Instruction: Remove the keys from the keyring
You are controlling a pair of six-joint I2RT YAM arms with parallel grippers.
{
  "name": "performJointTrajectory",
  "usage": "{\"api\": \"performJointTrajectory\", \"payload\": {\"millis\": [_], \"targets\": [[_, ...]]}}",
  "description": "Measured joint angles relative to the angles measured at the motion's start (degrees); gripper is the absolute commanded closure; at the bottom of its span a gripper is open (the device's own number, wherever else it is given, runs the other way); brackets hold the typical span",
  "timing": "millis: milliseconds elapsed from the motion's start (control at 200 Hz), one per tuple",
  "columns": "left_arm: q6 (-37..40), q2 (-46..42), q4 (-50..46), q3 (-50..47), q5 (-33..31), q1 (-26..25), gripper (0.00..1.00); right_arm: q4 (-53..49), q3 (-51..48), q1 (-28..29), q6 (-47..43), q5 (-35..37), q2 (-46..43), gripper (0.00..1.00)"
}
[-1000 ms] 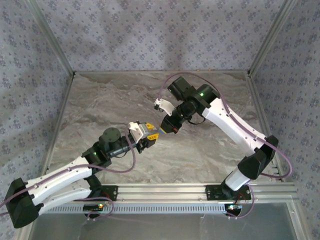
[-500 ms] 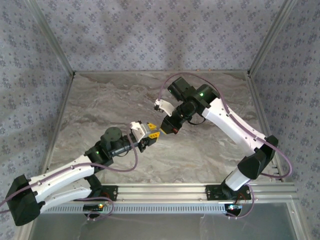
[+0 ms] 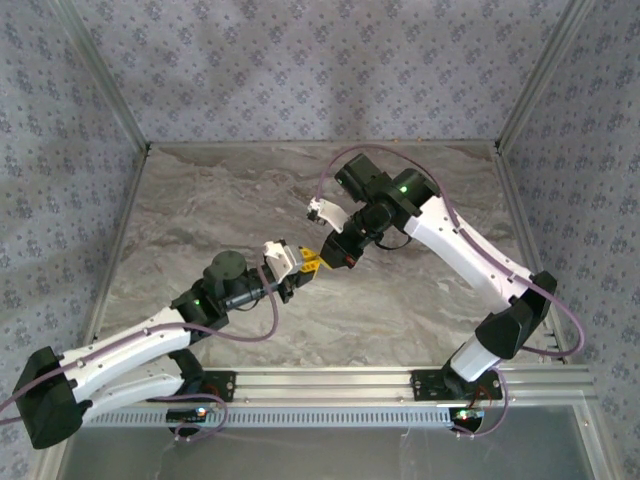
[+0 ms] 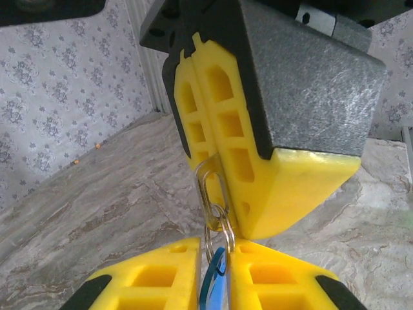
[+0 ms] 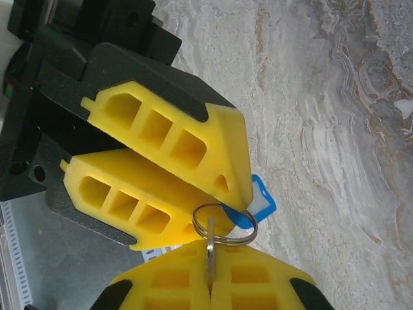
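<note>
Yellow ribbed fingers of both arms meet in mid-air above the grey marbled desk [image 3: 200, 200], and the tiny bunch of keys [image 4: 216, 226] hangs between them, off the surface. The left gripper [image 4: 216, 253] is still closing on the bright blue plastic tag [image 4: 211, 287]. The right gripper [image 5: 210, 266] pinches a silvery wire ring linked to the thin silvery wire keyring [image 5: 226, 213].

The right hold looks narrow, taken right at the fingertips. A straight pull apart would probably drag the ring or the tag out of its pads, and the bunch would then swing from one gripper or fall to the desk. Such a pull might also only stretch the keyring, since a key has to travel round the coil to come free. The crowded fingertips could knock together.

Counted: two grippers, two linked wire rings and one blue tag. The left wrist view shows overlapping silvery loops.
</note>
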Motion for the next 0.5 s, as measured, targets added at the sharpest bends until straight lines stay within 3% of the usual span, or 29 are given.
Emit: {"api": "performJointTrajectory", "payload": {"millis": [170, 500], "targets": [[0.5, 0.0, -0.9, 0.4, 1.1, 0.0, 1.00, 0.0, 0.0, 0.0, 0.0, 0.1, 0.0, 1.00], [0.4, -0.6, -1.1, 0.5, 1.3, 0.0, 1.00, 0.7, -0.7, -0.5, 1.1, -1.4, -0.4, 1.00]]}}
